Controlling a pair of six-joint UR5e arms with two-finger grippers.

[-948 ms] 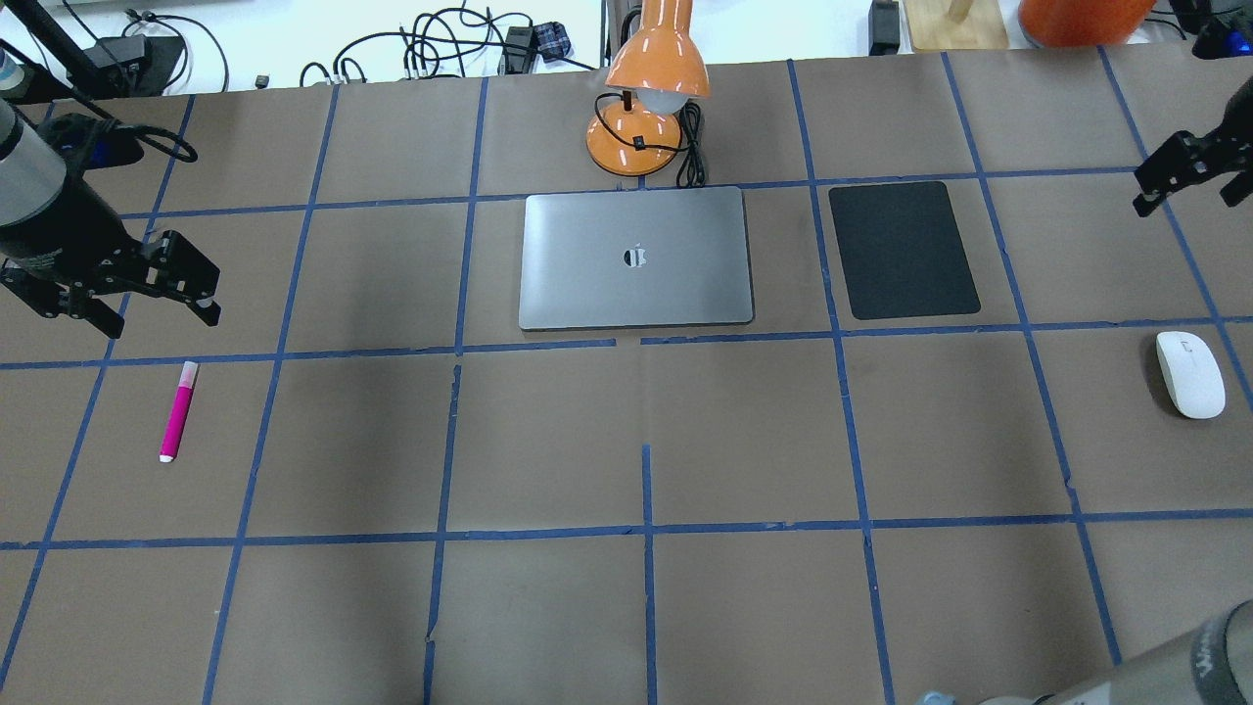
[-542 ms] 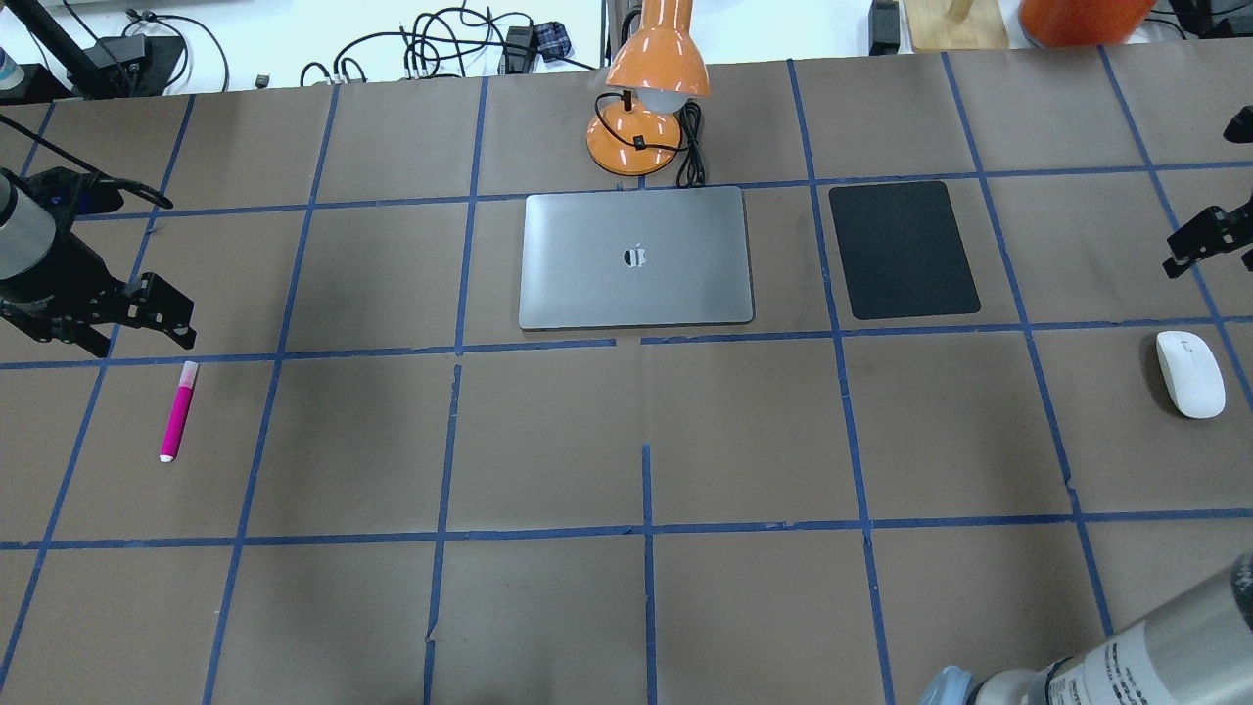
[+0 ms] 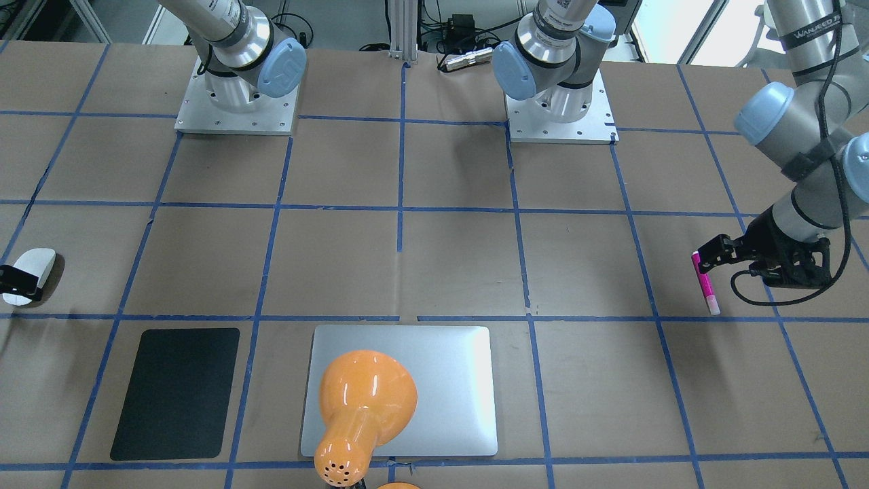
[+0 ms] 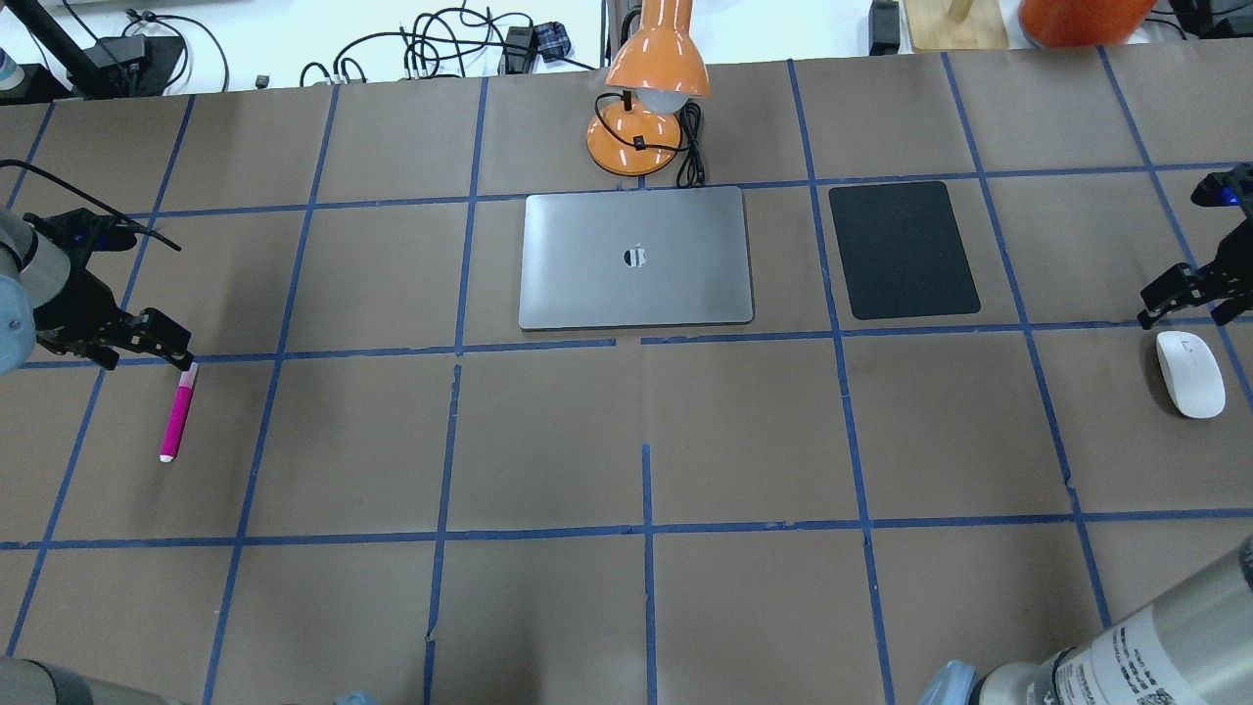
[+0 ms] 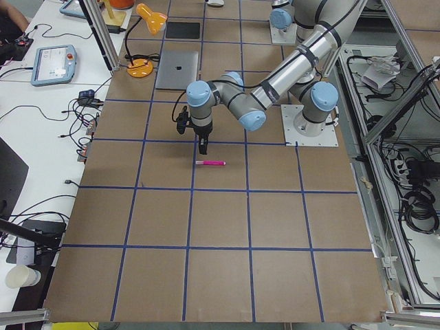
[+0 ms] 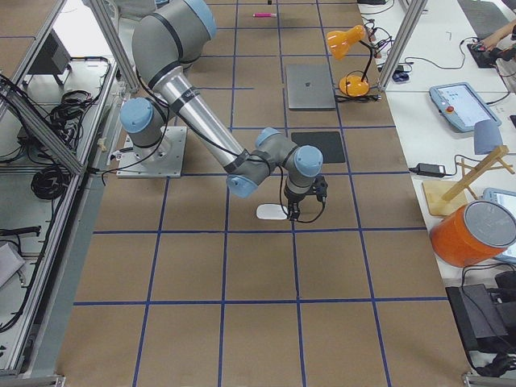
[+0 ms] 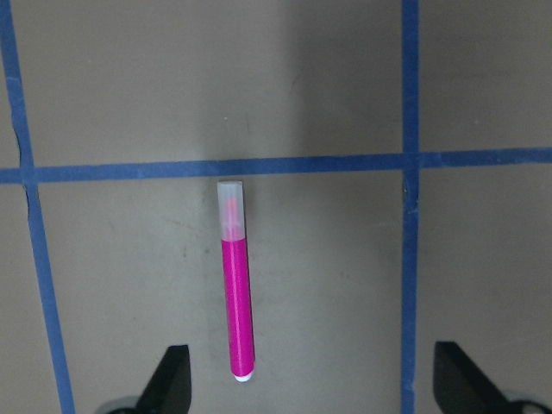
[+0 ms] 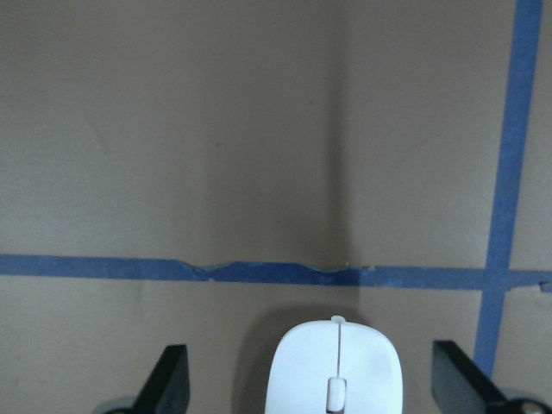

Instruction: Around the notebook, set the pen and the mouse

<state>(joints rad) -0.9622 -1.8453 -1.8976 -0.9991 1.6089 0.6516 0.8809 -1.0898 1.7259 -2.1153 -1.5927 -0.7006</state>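
Bright, even light; soft shadows; glare on the lamp (image 3: 363, 390).

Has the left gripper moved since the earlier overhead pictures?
Yes. The left gripper has come toward the robot, from beyond the blue tape line down to it, at the pen's pale end.

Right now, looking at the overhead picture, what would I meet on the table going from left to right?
pen → notebook → black mat → mouse
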